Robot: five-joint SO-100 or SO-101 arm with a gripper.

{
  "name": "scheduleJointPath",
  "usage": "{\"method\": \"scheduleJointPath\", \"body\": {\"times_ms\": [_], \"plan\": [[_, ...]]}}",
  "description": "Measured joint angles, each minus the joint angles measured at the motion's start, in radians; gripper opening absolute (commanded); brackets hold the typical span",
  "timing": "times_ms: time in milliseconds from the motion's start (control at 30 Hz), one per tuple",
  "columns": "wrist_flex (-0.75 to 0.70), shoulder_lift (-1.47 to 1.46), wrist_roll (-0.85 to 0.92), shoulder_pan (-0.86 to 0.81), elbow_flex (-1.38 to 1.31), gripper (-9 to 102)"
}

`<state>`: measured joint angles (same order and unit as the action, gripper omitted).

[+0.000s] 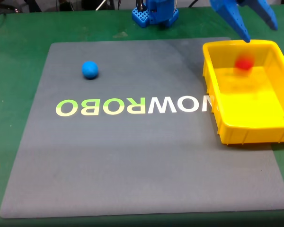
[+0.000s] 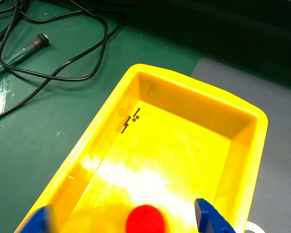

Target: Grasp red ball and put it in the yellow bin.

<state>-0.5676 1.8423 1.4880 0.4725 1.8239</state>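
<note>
- My gripper [image 1: 260, 33] hangs above the far end of the yellow bin [image 1: 213, 85], at about 1 o'clock in the fixed view; fingers spread apart, nothing held.
- Wrist view agrees: both blue fingertips [image 2: 211, 218] sit at the 6 o'clock edge with a wide gap, and the bin [image 2: 194, 92] lies below.
- Red ball [image 1: 244, 63] is inside the bin walls near the far end, blurred in the fixed view, so I judge it's falling or rolling.
- In the wrist view the ball [image 2: 145, 221] sits between my fingers but lower, over the bin floor; can't tell if it's touching the floor.
- Task looks basically done. Risks from here:
  - The ball bounces on hard plastic and hops the wall; the far wall is closest.
  - I clip the rim on retract and shove the bin.
- Blue ball [image 1: 90, 69] sits at 10 o'clock on the grey mat [image 1: 132, 161], well apart, no concern.
</note>
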Motion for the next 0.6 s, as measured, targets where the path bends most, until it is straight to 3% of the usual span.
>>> {"method": "scheduleJointPath", "body": {"times_ms": [200, 367, 433, 600], "plan": [[0.0, 0.031, 0.011, -0.012, 0.034, 39], [-0.002, 0.227, 0.057, -0.046, 0.215, 37], [-0.025, 0.368, 0.081, -0.072, 0.344, 31], [-0.175, 0.779, 0.132, -0.201, 0.693, 2]]}}
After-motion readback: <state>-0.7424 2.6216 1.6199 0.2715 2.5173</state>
